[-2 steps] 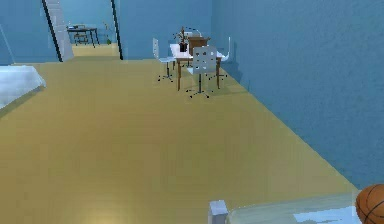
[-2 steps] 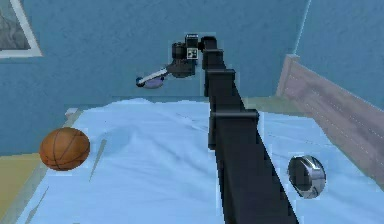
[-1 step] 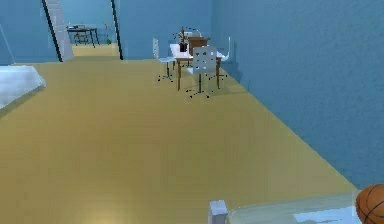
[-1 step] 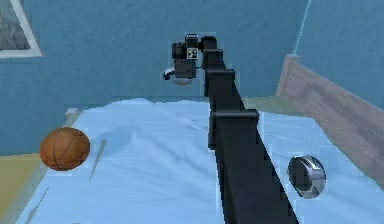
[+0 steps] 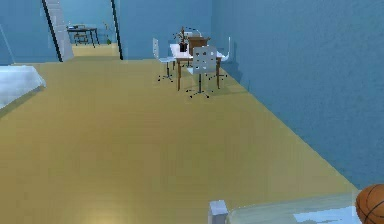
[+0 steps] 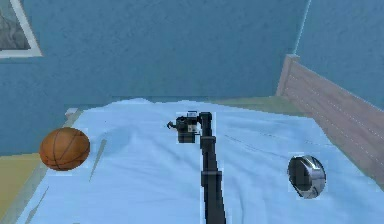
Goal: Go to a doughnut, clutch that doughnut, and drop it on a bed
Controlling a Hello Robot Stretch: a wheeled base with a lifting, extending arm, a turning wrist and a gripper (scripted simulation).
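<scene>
My arm [image 6: 208,175] reaches out over a bed [image 6: 150,160] covered with a pale blue sheet in the arm side view. The gripper [image 6: 176,126] sits at the arm's far end above the middle of the sheet, just left of the white marker squares. I cannot tell whether it holds anything; no doughnut shape stands out at its fingers. A corner of the same bed [image 5: 290,212] lies at the bottom of the forward view.
An orange basketball [image 6: 64,148] lies on the bed's left part, seen again [image 5: 372,200] at the forward view's right edge. A round silver object [image 6: 306,175] rests right of the arm. A wooden headboard [image 6: 335,110] stands right. Ahead are yellow floor, a dining table [image 5: 192,55] with white chairs, and a doorway [image 5: 88,30].
</scene>
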